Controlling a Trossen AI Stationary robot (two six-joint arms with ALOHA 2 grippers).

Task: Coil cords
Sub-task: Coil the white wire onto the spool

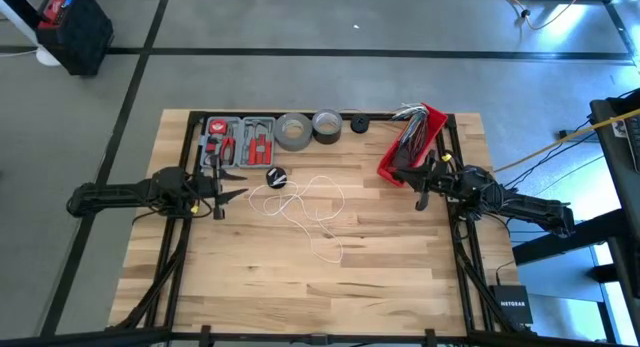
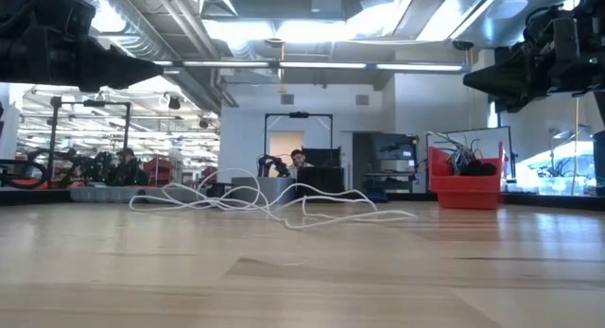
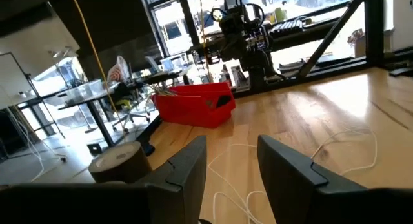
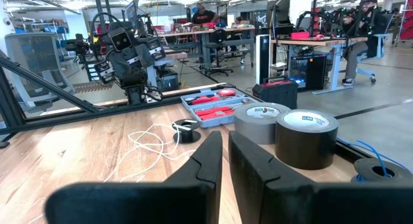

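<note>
Grey concrete floor [image 1: 300,77] crossed by dark lines surrounds the table. Overhead strip lights [image 2: 284,67] glow; desks [image 4: 310,40] and office chairs [image 4: 216,40] fill the room.

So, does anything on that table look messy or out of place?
Only the thin white cable: it sprawls in loose, tangled loops across the middle of the table, uncoiled. The tape rolls and red bin sit tidily along the far edge.

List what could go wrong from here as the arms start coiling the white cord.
The white cord lies in loose overlapping loops, so a pull may tighten them into a knot. Its black disc sits near the tool tray; dragging might snag it there. The left gripper, open at the cord's edge, could miss so thin a strand. The right gripper waits near the red bin.
</note>
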